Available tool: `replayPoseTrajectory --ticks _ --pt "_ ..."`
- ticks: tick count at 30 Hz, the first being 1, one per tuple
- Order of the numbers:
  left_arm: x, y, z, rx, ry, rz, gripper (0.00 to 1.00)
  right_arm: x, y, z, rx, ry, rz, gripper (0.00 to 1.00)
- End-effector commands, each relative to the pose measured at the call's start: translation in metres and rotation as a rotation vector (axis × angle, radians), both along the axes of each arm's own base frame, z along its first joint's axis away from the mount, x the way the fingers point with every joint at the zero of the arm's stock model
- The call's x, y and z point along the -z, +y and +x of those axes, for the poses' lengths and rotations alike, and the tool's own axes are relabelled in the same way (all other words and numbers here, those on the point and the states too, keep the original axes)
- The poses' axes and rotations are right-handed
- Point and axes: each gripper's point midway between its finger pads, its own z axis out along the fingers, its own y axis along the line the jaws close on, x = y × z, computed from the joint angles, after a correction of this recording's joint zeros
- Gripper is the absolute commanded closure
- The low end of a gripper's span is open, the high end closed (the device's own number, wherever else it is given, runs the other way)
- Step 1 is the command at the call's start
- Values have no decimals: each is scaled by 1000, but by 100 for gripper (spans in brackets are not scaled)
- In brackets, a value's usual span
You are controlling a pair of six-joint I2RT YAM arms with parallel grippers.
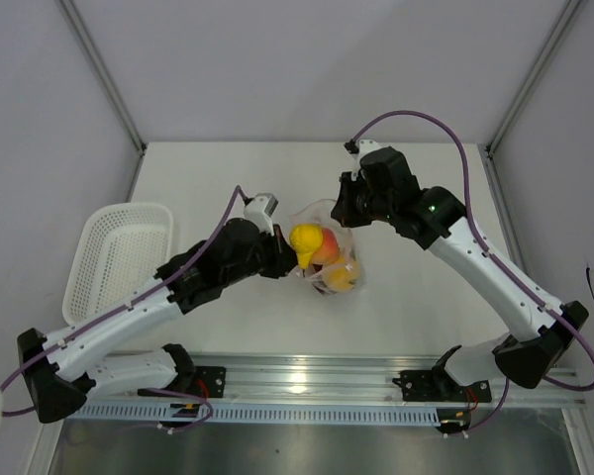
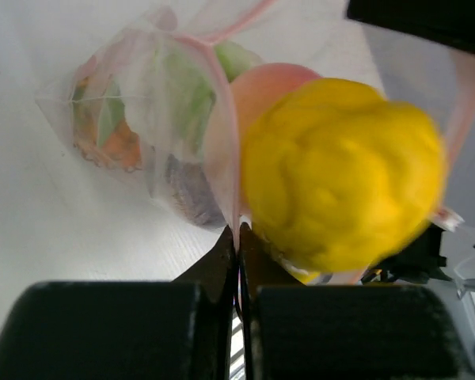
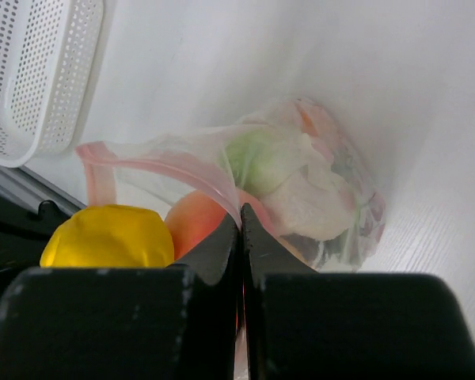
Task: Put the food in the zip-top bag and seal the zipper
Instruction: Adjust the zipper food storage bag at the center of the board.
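The clear zip-top bag (image 1: 335, 265) hangs over mid-table, its mouth held open between both grippers. Inside are a peach-orange round piece (image 3: 194, 222), a pale green-white leafy piece (image 3: 269, 158) and other small food. A yellow lumpy piece (image 1: 306, 237) sits at the bag's mouth; it also shows in the left wrist view (image 2: 340, 174) and the right wrist view (image 3: 107, 237). My left gripper (image 2: 237, 231) is shut on the pinkish-red zipper strip (image 2: 222, 95) at the mouth's left side. My right gripper (image 3: 240, 214) is shut on the strip (image 3: 174, 166) at the far side.
A white lattice basket (image 1: 89, 237) stands at the left of the table and shows in the right wrist view (image 3: 32, 71). A metal rail (image 1: 307, 381) runs along the near edge. Walls and frame posts close in the back and sides.
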Motion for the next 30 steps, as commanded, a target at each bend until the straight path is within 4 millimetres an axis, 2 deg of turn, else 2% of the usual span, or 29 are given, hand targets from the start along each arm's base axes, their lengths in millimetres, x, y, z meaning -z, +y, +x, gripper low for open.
replayPoseTrajectory --ticks 1,2,3,4,6,7,9,10,12,13,14,16,17,18,19,20,22,23,25,26,27,28,29,30 --pt "-91 -2 -2 56 -166 -163 99 -10 -7 12 31 -68 -33 100" --pt "-98 -1 -6 77 -169 -166 99 -10 -12 14 45 -72 -60 100" --pt "-108 3 -5 80 -185 -170 99 -23 -14 16 51 -99 -53 100" --pt "-139 3 -8 104 -220 -213 99 -27 -18 16 53 -108 -71 100" --pt "-140 6 -14 140 -188 -176 99 -48 -20 14 54 -145 -45 100" --pt "-159 6 -15 149 -207 -191 100 -53 -20 11 52 -144 -34 100" --pt "-162 8 -20 163 -204 -191 99 -60 -19 7 45 -154 -8 100" --pt "-146 7 -18 159 -182 -174 99 -56 -20 5 42 -153 1 100" --pt "-136 9 -12 132 -171 -170 99 -40 -21 6 51 -128 -9 100" --pt "-107 8 -9 131 -121 -132 100 -18 -21 8 53 -88 -36 100" --pt "-96 8 -6 127 -101 -119 99 -8 -19 7 46 -66 -37 100" --pt "-56 8 4 112 -36 -61 100 6 -13 9 37 -45 -32 100" --pt "-48 9 8 104 -22 -47 99 16 -12 9 33 -29 -41 100" --pt "-38 9 10 102 -8 -28 99 18 -11 10 28 -28 -47 100" --pt "-39 8 12 105 -15 -27 100 14 -11 14 31 -37 -55 100" --pt "-42 9 15 106 -25 -27 99 9 -11 16 35 -44 -64 100" --pt "-72 12 17 109 -84 -36 99 -3 -17 19 46 -71 -93 100" --pt "-82 13 16 113 -105 -42 99 -23 -17 21 50 -109 -72 100" --pt "-131 17 12 123 -204 -93 99 -39 -21 19 49 -130 -69 100" --pt "-141 19 7 134 -215 -102 99 -48 -21 16 44 -138 -57 100" --pt "-156 21 3 143 -239 -126 100 -64 -23 11 44 -164 -28 100" --pt "-168 24 -3 152 -258 -148 99 -72 -21 6 39 -172 -2 100" --pt "-171 23 -8 167 -253 -169 99 -82 -21 -3 26 -187 27 100" --pt "-173 24 -12 174 -255 -182 99 -81 -20 -8 20 -182 37 100"
